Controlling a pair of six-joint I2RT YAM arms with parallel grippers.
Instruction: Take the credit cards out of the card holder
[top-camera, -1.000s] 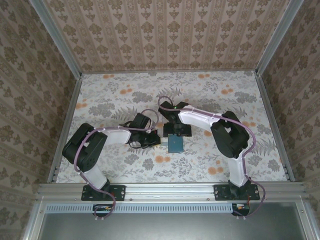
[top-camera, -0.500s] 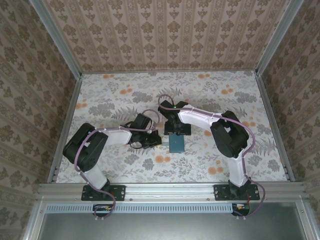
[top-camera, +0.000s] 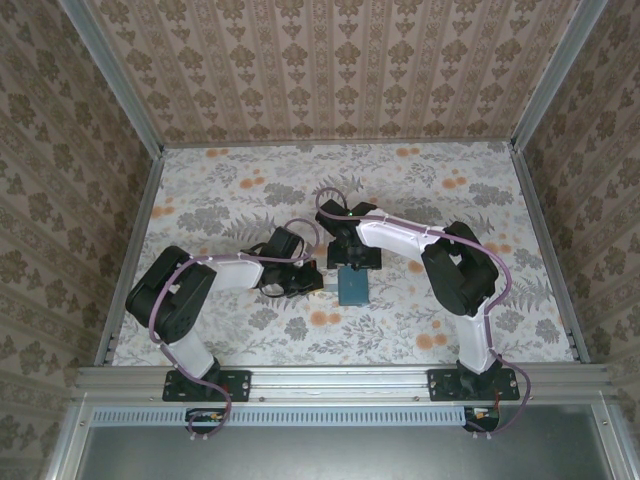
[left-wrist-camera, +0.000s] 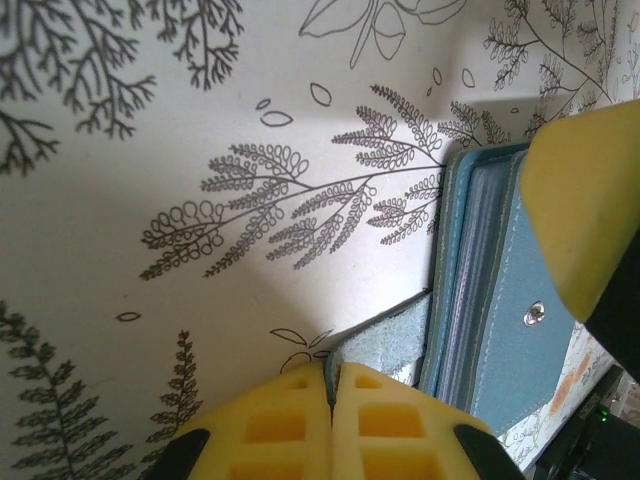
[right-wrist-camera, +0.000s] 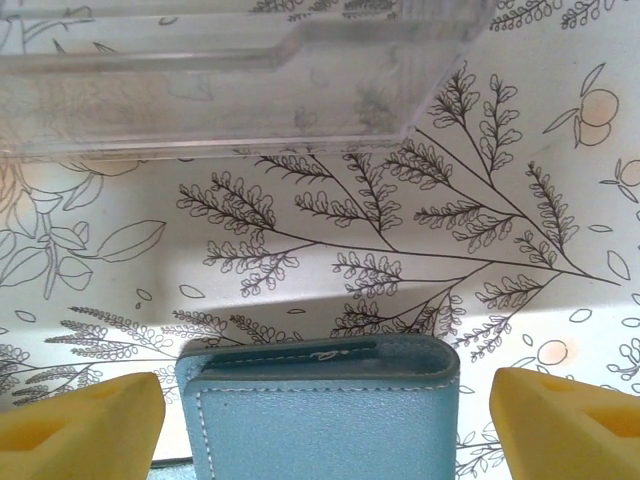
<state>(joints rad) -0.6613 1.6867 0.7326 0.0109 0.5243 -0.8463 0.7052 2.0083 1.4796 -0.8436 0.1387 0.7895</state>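
left claw (left-wrist-camera: 331, 388) has its yellow fingers pressed together, tips right at the corner of a grey-blue flap (left-wrist-camera: 385, 338) of the wallet (left-wrist-camera: 505, 345); whether they pinch it i cannot tell. wallet lies flat mid-table (left-wrist-camera: 200, 150) between both claws, teal, stud (left-wrist-camera: 535, 313) up, thin layers showing along the edge facing the left claw. right claw (right-wrist-camera: 325, 405) is spread wide, one yellow finger on each side of the wallet's end. clear box (right-wrist-camera: 230, 80) sits near, just beyond that end.

Readable text: none.
Teal-blue stitched folding card holder (right-wrist-camera: 325, 410): no legible mark.
Floral-printed counter (top-camera: 400, 190): drawn leaves and fruit, nothing legible.
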